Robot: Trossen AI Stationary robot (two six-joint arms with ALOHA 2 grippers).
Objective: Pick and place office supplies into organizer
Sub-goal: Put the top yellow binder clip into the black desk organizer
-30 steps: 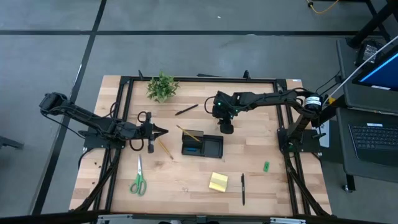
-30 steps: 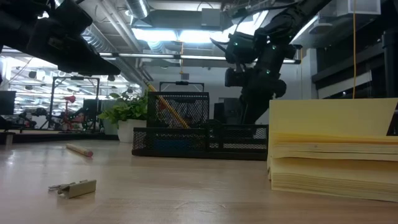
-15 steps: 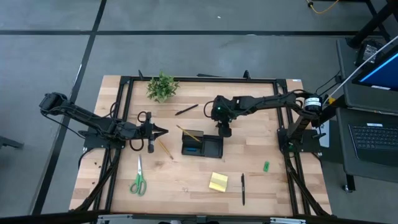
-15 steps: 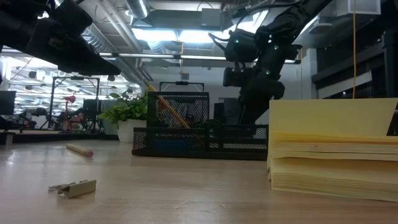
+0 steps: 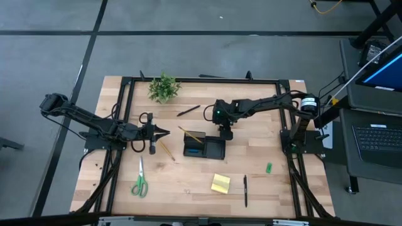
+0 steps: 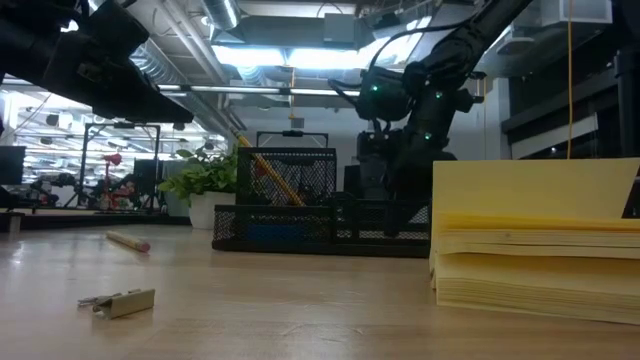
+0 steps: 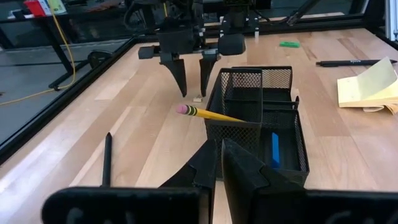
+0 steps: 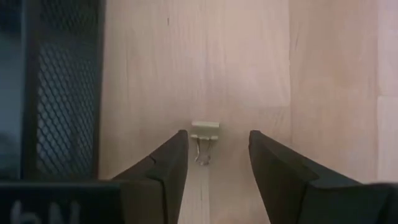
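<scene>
The right hand (image 8: 214, 165) hangs fingers apart over a small binder clip (image 8: 204, 132) on the counter (image 5: 251, 163), just beside the organizer (image 5: 204, 147). Centre the clip between the fingers, descend vertically, then close. The left hand (image 5: 152, 132) waits, fingers narrow and empty.

Right gripper (image 8: 214, 163) is pointing straight down at the wooden table (image 8: 249, 62), fingers (image 8: 169, 165) spread apart. There's a little pale binder clip (image 8: 203, 135) lying on the wood right in the gap between the fingertips, not touching either one as far as I can see. Over at 9 o'clock from the clip there's the organizer (image 8: 59, 87), just its black mesh wall showing.
</scene>
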